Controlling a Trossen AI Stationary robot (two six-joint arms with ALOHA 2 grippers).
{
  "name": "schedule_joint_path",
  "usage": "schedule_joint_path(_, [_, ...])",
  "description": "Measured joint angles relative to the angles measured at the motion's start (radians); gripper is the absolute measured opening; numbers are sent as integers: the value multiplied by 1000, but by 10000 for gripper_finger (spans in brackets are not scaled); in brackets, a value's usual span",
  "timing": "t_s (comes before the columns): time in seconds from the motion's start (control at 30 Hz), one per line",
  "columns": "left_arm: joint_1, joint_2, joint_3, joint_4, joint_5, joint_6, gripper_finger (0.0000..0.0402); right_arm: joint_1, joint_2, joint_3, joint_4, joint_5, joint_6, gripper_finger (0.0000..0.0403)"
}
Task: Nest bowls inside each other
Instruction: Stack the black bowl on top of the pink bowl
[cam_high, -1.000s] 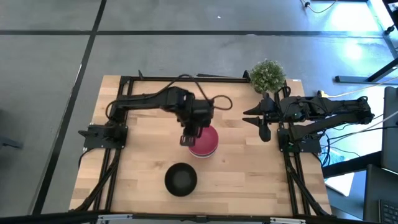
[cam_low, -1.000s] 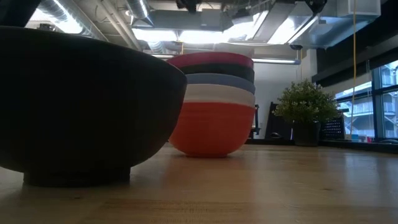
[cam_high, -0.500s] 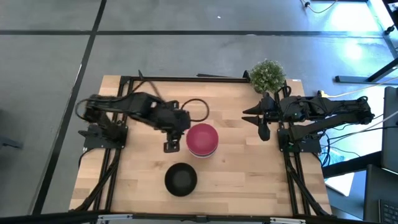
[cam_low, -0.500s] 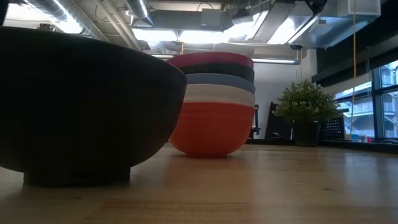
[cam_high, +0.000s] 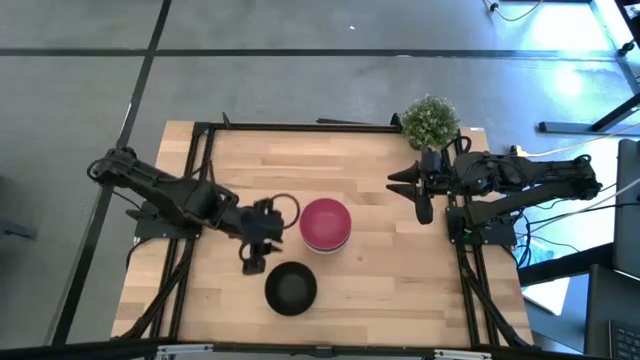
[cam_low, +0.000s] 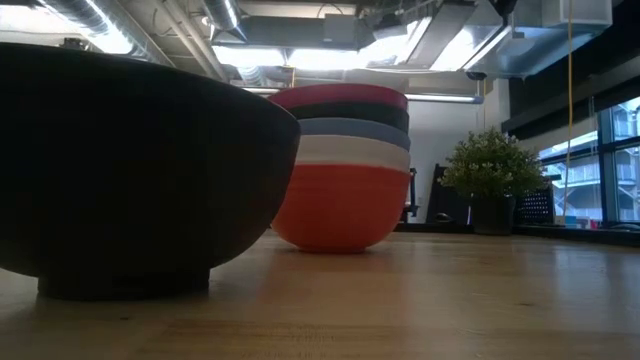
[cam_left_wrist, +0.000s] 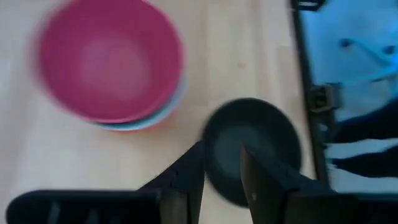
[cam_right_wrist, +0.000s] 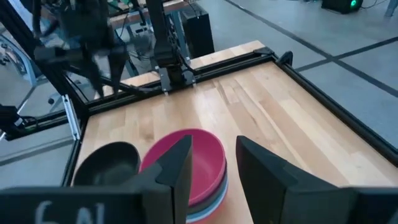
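A stack of nested bowls (cam_high: 325, 224) stands mid-table, magenta on top; the low view shows the stack (cam_low: 345, 170) with red at the bottom, then white, light blue, black and magenta. A single black bowl (cam_high: 291, 288) rests on its base near the table's near edge and fills the low view's foreground (cam_low: 130, 180). My left gripper (cam_high: 252, 262) is open, just left of the stack and beside the black bowl's far-left side; its wrist view shows the black bowl (cam_left_wrist: 252, 149) past the gripper (cam_left_wrist: 222, 158). My right gripper (cam_high: 412, 195) waits open at the right, its wrist view (cam_right_wrist: 211, 155) facing the stack.
A small green potted plant (cam_high: 431, 120) stands at the far right corner, also visible in the low view (cam_low: 490, 185). Black frame rails (cam_high: 300, 127) run along the table's far, left and right sides. Bare wood lies between the stack and the right arm.
My left gripper has swept from above the stack's left rim toward the table's left and near edge, ending beside the single black bowl. The stack and the black bowl have stayed in place.
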Motion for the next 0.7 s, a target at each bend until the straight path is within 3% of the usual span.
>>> schedule_joint_path(0.17, [-55, -35, -160, 198, 92, -31, 95, 0, 24, 0, 18, 0, 23, 126])
schedule_joint_path(0.3, [-95, -34, -217, 283, 136, -35, 95, 0, 48, 0, 22, 0, 29, 126])
schedule_joint_path(0.5, [-106, -34, -227, 200, -53, -137, 95, 3, 79, 0, 43, -36, 66, 126])
schedule_joint_path(0.7, [-93, 0, -227, 191, -117, -188, 95, 17, 91, 0, 73, -42, 66, 126])
